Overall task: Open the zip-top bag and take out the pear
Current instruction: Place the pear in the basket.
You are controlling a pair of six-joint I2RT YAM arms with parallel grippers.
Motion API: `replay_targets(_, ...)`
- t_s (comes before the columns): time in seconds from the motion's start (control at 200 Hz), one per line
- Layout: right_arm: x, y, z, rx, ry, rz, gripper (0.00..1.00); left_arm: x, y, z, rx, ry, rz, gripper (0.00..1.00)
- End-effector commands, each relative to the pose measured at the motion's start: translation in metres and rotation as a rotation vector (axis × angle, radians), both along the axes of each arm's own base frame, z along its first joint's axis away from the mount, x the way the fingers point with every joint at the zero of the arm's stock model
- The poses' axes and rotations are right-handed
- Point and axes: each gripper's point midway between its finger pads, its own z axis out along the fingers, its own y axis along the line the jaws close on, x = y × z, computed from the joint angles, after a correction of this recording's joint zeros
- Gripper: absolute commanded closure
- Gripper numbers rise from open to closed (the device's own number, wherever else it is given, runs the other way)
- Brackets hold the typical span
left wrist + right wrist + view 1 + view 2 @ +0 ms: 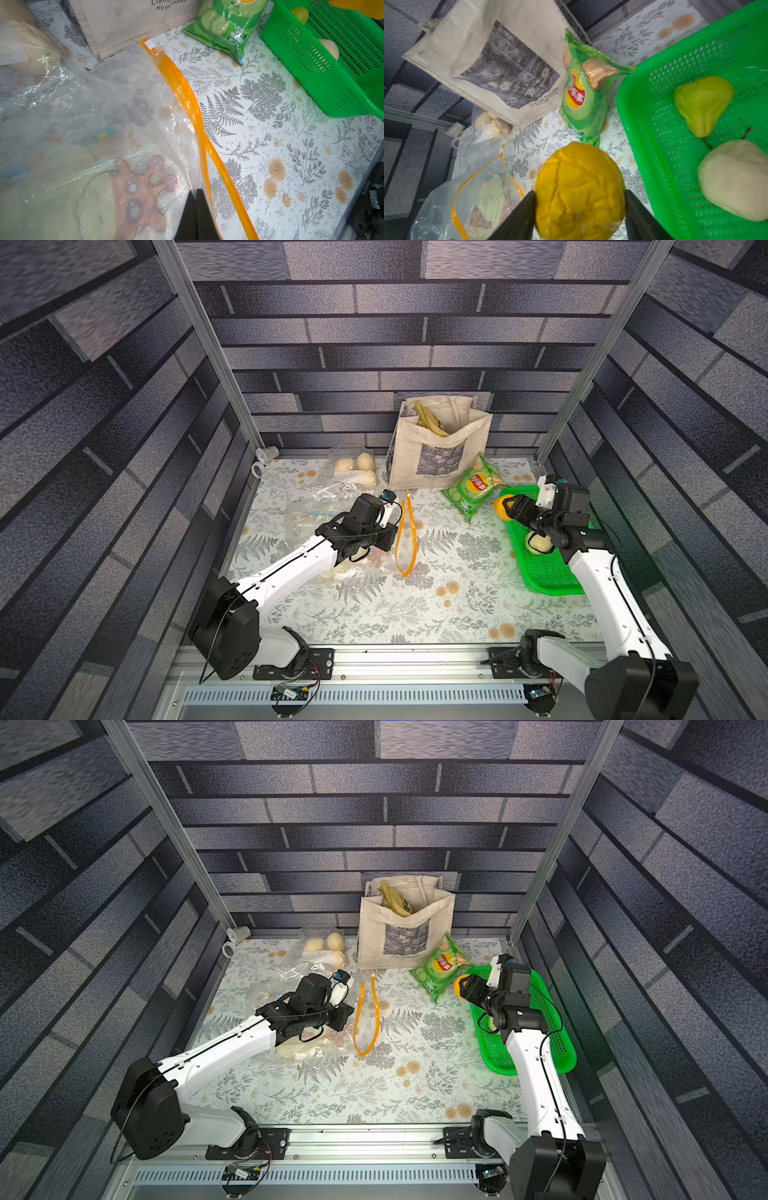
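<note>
Over flowery tabletop (457, 605), mid right, yellow fruit (500, 506) is squeezed by the right gripper (504, 508) at the rim of the green basket (540, 576); it could be dropped outside. Zip-top bag (124, 104) is pinched by the left gripper (195, 192).

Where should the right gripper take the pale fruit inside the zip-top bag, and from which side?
Grip the pale fruit across its rounded body, probably reaching in through the open orange-zipped mouth, which faces the basket. The left gripper pinches the top film there; plastic covers every other side.
</note>
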Motion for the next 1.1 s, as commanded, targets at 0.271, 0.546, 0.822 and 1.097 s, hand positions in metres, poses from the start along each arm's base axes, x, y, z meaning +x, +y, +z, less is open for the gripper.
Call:
replay_targets(0.271, -0.018, -0.129, -0.017, -0.518, 0.208, -0.433, 0.32, -0.004, 0.014, 0.006, -0.006, -0.041, -0.004, 0.95)
replay_targets(0.546, -0.005, -0.169, -0.024, -0.591, 0.273, -0.559, 0.31, -0.004, 0.022, 0.007, -0.014, -0.046, 0.011, 0.95)
replay_targets(0.822, 0.01, -0.174, -0.054, -0.519, 0.348, -0.549, 0.23, 0.003, 0.049, 0.004, -0.004, -0.035, 0.109, 0.95)
replay_targets(1.097, 0.017, -0.17, -0.069, -0.47, 0.404, -0.506, 0.09, 0.01, 0.088, -0.001, 0.026, -0.023, 0.267, 0.95)
